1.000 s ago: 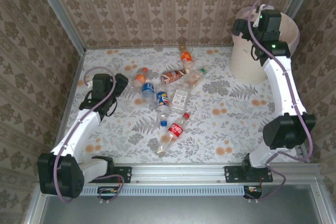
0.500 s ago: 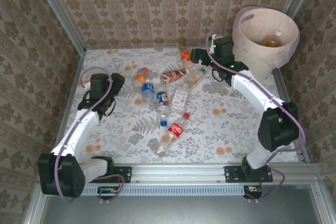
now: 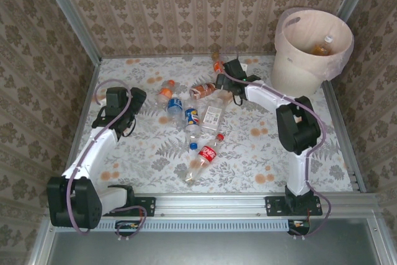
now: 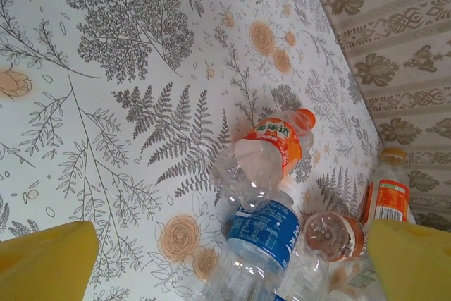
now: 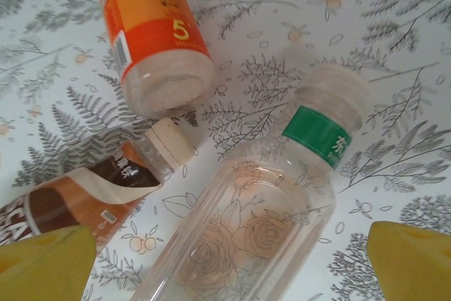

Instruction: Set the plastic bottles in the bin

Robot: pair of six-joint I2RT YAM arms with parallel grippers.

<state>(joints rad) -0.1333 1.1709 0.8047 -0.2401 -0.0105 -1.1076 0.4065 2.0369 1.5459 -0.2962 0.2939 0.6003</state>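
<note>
Your two arms wear one livery: on the left arm (image 3: 93, 147) and the right arm (image 3: 267, 94) alike, white moulded link shells run between chunky black joint housings. Behind the jaws of each, a mauve-grey cable (image 3: 99, 93) loops loose off the black wrist block and trails back along the links. The left gripper (image 3: 138, 97) and right gripper (image 3: 221, 84) read black from above. Up close, the left fingertips (image 4: 44, 262) flank the jaws as blunt, matt yellow blocks, and the right fingertips (image 5: 416, 262) match them. Farthest from the jaws, black brackets (image 3: 139, 203) carry each base.
</note>
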